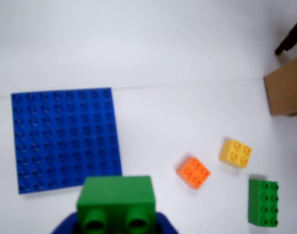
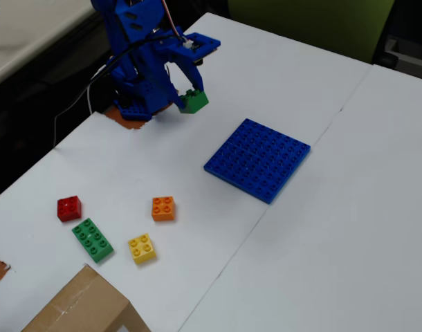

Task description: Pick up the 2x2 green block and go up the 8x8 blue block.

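Blue plastic gripper (image 2: 189, 95), upper left of the fixed view, jaws closed on the small square green plastic brick (image 2: 194, 101), lifted clear of the white table (image 2: 322, 228). Studs face the wrist camera. Large flat blue studded square plate (image 2: 257, 159) lies mid-frame, well apart. Orange brick (image 2: 162, 207), yellow brick (image 2: 141, 248), long green brick (image 2: 93, 239) lower left.

Glossy plastic 2x2 green block (image 1: 115, 196); matt white table (image 2: 349, 228).
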